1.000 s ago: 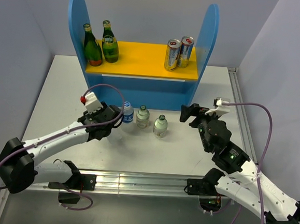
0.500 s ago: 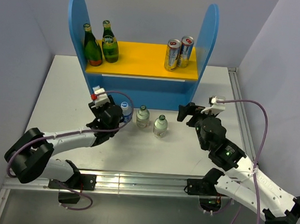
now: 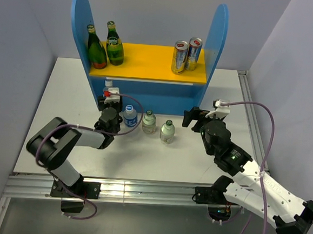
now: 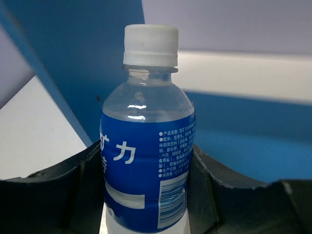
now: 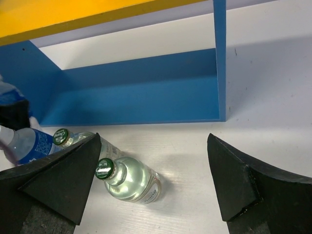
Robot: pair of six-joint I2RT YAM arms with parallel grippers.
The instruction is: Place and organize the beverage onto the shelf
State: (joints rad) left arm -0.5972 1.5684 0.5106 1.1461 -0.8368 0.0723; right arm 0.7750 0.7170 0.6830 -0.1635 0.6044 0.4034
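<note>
From the top camera, you are seeing the shelf (image 3: 150,62) standing at the far edge of the counter (image 3: 66,88). It is carrying two green bottles (image 3: 96,50) on the left of its yellow board and two cans (image 3: 179,57) on the right. Just in front of its blue base, the left tool (image 3: 109,96) is sitting around the blue-label bottle (image 3: 129,116). Two clear bottles (image 3: 149,122) are standing in a row to the right of it. The right tool (image 3: 191,118) is hanging beside that row, apart from it.

In the left wrist view, the left tool (image 4: 146,204) is pressing both pads against the blue-label bottle (image 4: 146,161), which is standing upright, with the shelf's blue panel (image 4: 73,48) close behind.

In the right wrist view, the right tool (image 5: 151,185) is gaping wide and holding nothing. One clear bottle (image 5: 129,180) is standing between its fingers in the frame. The shelf's lower bay (image 5: 146,97) is showing open blue floor up to its right panel.
</note>
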